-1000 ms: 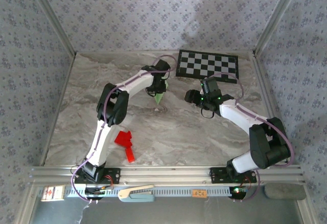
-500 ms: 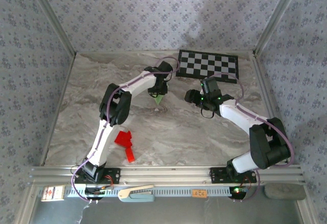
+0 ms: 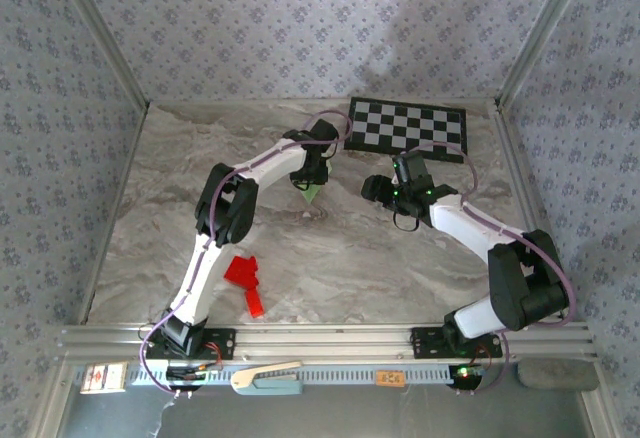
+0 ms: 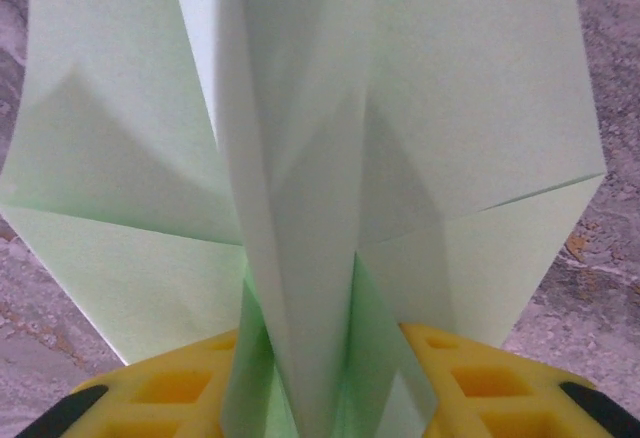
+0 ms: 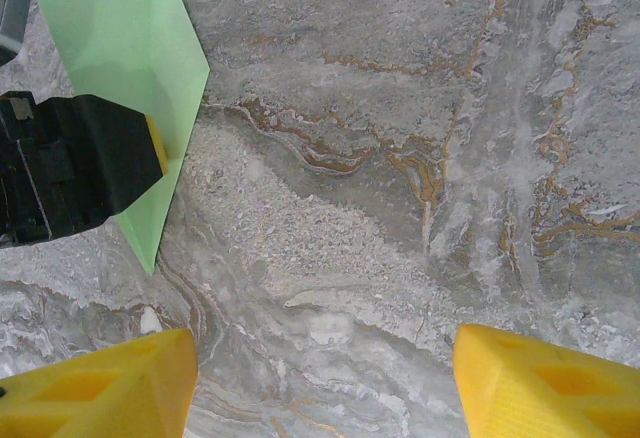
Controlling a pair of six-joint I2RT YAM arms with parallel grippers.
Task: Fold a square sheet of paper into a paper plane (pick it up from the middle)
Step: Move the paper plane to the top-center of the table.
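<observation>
Above a grey, brown-veined marble-patterned table (image 3: 340,258), we see the pale green folded paper plane (image 3: 312,194) (image 4: 300,158) resting at the far middle of the surface, just short of a black-and-white checkerboard sheet (image 3: 407,128) lying flat against the back edge. The plane's centre keel sits between the yellow fingers (image 4: 170,393) of the left gripper (image 3: 312,183). We cannot tell whether they pinch the fold or stand just clear of it. The right gripper (image 3: 375,190) (image 5: 325,343) hovers near the plane with its fingers spread wide and nothing between them, bare table beneath. A small bright red folded paper shape (image 3: 245,276) lies well apart, near the left arm's base. The only writing is on a white-and-red label (image 3: 98,378) and an orange tag (image 3: 390,378) on the aluminium rail at the near edge, and both are too small for us to read. Walls papered in a grey-blue floral print close in three sides, with metal posts at the corners.
</observation>
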